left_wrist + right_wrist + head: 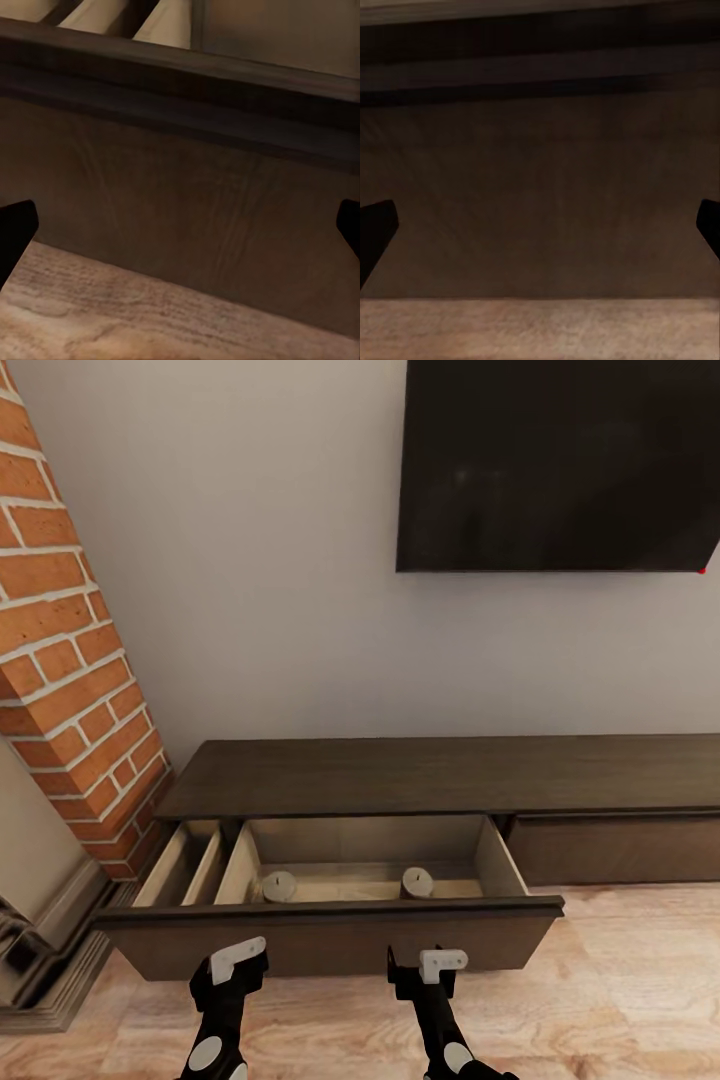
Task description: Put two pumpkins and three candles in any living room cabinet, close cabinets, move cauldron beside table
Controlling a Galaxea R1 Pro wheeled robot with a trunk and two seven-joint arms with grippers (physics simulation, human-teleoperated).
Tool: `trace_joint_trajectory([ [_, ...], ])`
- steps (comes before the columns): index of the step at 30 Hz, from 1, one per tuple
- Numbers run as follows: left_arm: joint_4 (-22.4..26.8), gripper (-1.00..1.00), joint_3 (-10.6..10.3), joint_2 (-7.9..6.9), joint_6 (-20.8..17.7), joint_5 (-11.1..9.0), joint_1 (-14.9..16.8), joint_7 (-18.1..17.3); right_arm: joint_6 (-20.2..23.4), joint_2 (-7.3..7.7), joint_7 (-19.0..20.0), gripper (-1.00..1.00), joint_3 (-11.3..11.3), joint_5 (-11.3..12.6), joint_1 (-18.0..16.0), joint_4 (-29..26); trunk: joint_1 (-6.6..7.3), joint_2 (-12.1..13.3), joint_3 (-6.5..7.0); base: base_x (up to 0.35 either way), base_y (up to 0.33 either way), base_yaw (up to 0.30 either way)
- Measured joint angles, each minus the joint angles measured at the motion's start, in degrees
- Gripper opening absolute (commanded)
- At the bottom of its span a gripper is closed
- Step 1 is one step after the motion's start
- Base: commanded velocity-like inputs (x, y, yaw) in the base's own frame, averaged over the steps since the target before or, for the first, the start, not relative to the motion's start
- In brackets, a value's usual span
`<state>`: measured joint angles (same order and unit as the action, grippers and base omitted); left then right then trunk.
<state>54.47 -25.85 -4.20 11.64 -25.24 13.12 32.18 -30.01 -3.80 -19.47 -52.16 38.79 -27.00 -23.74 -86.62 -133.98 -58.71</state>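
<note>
- The two candles [279,884] [417,881] are partly hidden in the head view: only their pale round tops with short wicks are seen above the front panel of the open drawer [330,940], and their lower bodies are cut off by it.
- The far right end of the cabinet [440,775] is cut off by the picture's edge, and the dark wall screen [560,460] is cropped at the top and right.
- In the wrist views the dark drawer front [187,202] [540,195] is seen blurred and close, above a strip of pale wood floor [112,315] [540,330].
- The cabinet's long axis is laid left to right along the grey wall [250,560], its left end near the brick column [60,640]; the left drawer is pulled out toward the robot, pale inside, and the right drawer front [615,850] is seen flush.
- The candles are stood upright, well apart, in the drawer's wider right compartment.
- The left gripper [237,960] and right gripper [432,963] are held low just before the drawer front, apart from it, each roughly below one candle.
- Both grippers' dark fingertips [15,225] [375,225] are seen at opposite edges of the wrist views, so the jaws are spread wide and nothing is grasped.
</note>
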Motion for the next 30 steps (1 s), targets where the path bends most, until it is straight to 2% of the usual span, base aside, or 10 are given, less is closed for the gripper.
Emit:
trace_joint_trajectory([
  [2,0.01,1.0,0.0,-0.01,0.0,0.0,0.0,0.0,0.0,0.0,0.02,1.0,0.0,0.0,0.0,0.0,0.0,0.0,0.0,0.003,0.0,0.0],
  [7,0.05,1.0,-0.05,-0.02,0.0,-0.01,0.0,0.07,0.0,0.0,0.03,1.0,0.0,0.0,0.0,0.0,-1.09,-1.99,-0.89,0.001,0.0,0.0],
  [10,0.08,1.0,-0.03,-0.02,0.0,0.0,0.0,0.08,0.0,0.0,0.03,1.0,0.0,-0.02,0.0,0.0,-1.1,-2.01,-0.9,0.0,0.0,0.0],
  [20,0.02,1.0,-0.17,0.0,0.0,0.04,0.0,0.09,-0.04,0.05,0.11,1.0,0.0,-0.07,0.0,0.0,-3.29,-6.0,-2.69,0.0,0.0,0.0],
  [30,0.03,1.0,-0.23,0.0,0.34,0.01,0.0,0.09,-0.05,0.0,0.12,1.0,0.0,-0.08,0.0,0.0,-3.29,-6.02,-2.69,0.025,0.002,0.0],
])
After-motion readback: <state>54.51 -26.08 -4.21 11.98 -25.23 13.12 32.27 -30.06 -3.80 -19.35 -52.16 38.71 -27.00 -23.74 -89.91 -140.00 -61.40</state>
